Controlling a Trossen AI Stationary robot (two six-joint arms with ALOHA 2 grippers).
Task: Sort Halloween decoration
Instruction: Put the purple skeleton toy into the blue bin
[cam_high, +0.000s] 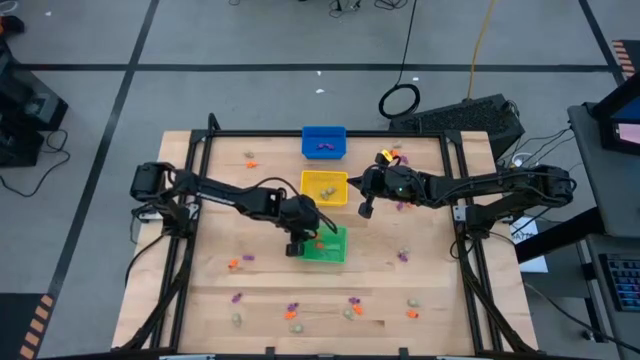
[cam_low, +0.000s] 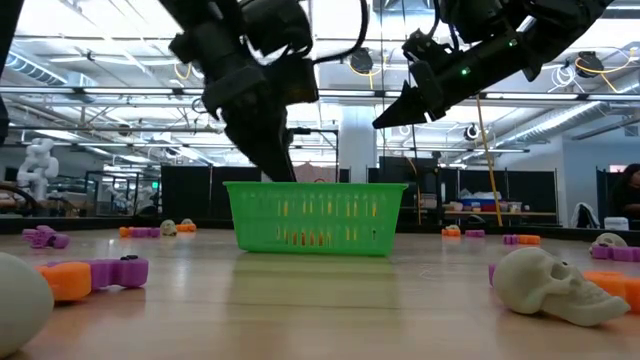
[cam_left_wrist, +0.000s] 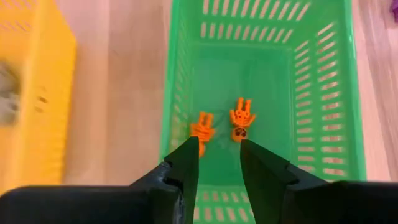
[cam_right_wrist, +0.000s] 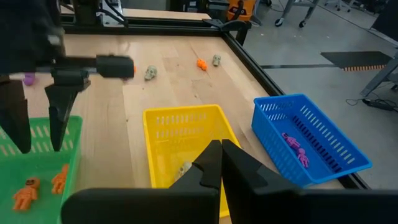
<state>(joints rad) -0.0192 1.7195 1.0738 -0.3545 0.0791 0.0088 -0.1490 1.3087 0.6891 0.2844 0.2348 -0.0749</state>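
The green bin (cam_high: 330, 245) holds two orange figures (cam_left_wrist: 241, 118), seen in the left wrist view. My left gripper (cam_left_wrist: 219, 148) hangs open just above that bin's left part, holding nothing. My right gripper (cam_right_wrist: 221, 154) is shut and empty, hovering beside the yellow bin (cam_high: 325, 185) at its right edge (cam_high: 365, 207). A pale skull (cam_right_wrist: 185, 168) lies in the yellow bin. Purple trinkets (cam_right_wrist: 294, 145) lie in the blue bin (cam_high: 323, 141). More orange, purple and pale trinkets lie loose on the table, such as a skull (cam_low: 555, 285).
Loose trinkets are scattered along the table's near edge (cam_high: 350, 306), at the left (cam_high: 233, 263), far left (cam_high: 250, 160) and right (cam_high: 403, 255). The three bins stand in a row down the middle. A dark frame rail (cam_high: 460, 200) borders the wooden table top.
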